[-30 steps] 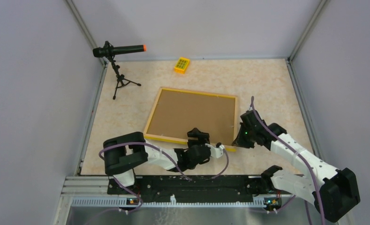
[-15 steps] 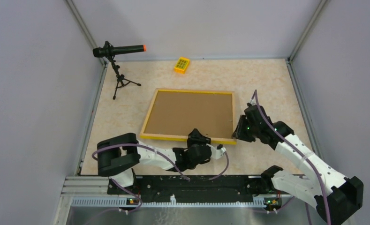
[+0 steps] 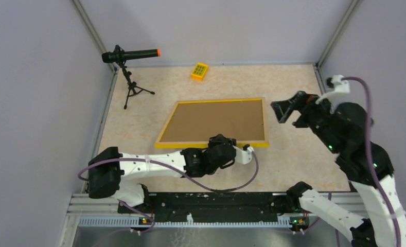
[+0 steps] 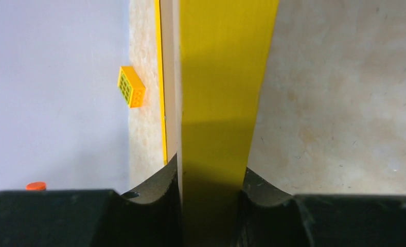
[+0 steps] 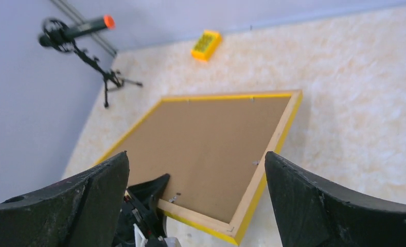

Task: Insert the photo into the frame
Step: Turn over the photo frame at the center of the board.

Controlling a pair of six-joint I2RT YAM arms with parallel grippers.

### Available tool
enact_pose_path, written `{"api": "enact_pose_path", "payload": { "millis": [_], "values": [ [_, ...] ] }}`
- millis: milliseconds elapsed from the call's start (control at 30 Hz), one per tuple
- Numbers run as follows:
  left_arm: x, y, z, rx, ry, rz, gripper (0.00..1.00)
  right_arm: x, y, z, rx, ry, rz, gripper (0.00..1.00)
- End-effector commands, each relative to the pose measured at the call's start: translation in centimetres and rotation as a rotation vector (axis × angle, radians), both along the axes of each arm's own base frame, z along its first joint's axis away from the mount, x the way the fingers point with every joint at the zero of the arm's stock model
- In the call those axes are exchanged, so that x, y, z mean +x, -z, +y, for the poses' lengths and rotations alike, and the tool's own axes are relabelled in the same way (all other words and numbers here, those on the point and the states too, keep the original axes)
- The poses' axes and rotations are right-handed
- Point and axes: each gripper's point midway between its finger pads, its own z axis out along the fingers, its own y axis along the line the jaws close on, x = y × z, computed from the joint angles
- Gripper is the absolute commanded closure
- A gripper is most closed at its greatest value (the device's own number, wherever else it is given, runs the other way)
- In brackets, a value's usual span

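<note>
At the upper left of the top view a small tripod stand (image 3: 131, 54) carries a black tube with an orange tip. A little to the right, near the far wall, lies a yellow block (image 3: 199, 71).

In the middle of the table (image 3: 293, 154) is the frame (image 3: 185, 145), turned with its back up, so the brown backing board (image 3: 216, 121) fills it. The photo does not show in any view, and I cannot tell if it is under the board.

At the lower middle, the left claw (image 4: 211, 177) is closed on the near rail of the frame. In the left wrist view the yellow rail runs straight out between the two fingers. This edge is lifted off the table.

At the right, the right claw (image 5: 195, 170) hangs high above the table, apart from the frame. Its jaws are wide and nothing is between them.

I judge the frame to be light and stiff, but large and with thin rails. Held at one point only, it can swing or twist in the fingers, and the painted rail may be a little slippery. A grip across the rail near the middle of a side looks best, with the second claw on the opposite rail to share the load. The small metal tabs (image 5: 254, 163) on the inner edge look easy to bend.
</note>
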Motion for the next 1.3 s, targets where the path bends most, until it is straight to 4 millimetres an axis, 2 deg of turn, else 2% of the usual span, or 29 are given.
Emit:
{"api": "enact_pose_path", "payload": {
  "millis": [0, 67, 200, 333, 467, 600, 733, 867, 1033, 1267],
  "values": [
    [-1.3, -8.9, -4.5, -0.484, 0.0, 0.245, 1.0, -2.5, -3.6, -3.8, 0.009, 0.092, -0.149, 0.01],
    [-0.8, -11.0, -4.9, -0.557, -0.028, 0.319, 1.0, -3.4, -3.9, -4.6, 0.036, 0.107, -0.188, 0.01],
    [0.0, -16.0, -5.4, -0.735, -0.064, 0.422, 1.0, -4.2, -2.8, -5.8, 0.052, 0.145, -0.204, 0.01],
    [2.2, -20.7, -4.8, -0.938, -0.109, 0.532, 1.0, -4.2, -1.9, -6.0, 0.041, 0.155, -0.182, 0.01],
    [3.4, -23.8, -4.2, -1.079, -0.115, 0.636, 1.0, -4.0, -1.4, -5.8, 0.032, 0.154, -0.169, 0.01],
    [3.8, -25.7, -4.2, -1.209, -0.076, 0.765, 1.0, -3.9, -1.1, -5.7, 0.033, 0.149, -0.164, 0.01],
    [5.1, -25.8, -3.7, -1.337, -0.071, 0.923, 1.0, -3.9, -0.9, -5.5, 0.033, 0.144, -0.158, 0.01],
    [6.4, -24.6, -3.0, -1.466, -0.057, 1.087, 1.0, -4.1, -0.7, -5.4, 0.04, 0.135, -0.148, 0.01],
    [7.2, -22.2, -3.4, -1.58, -0.056, 1.232, 1.0, -4.4, -0.4, -5.2, 0.056, 0.122, -0.14, 0.01],
    [9.2, -18.5, -4.6, -1.694, -0.099, 1.317, 1.0, -4.4, -0.2, -4.9, 0.062, 0.109, -0.128, 0.01]
  ]
}}
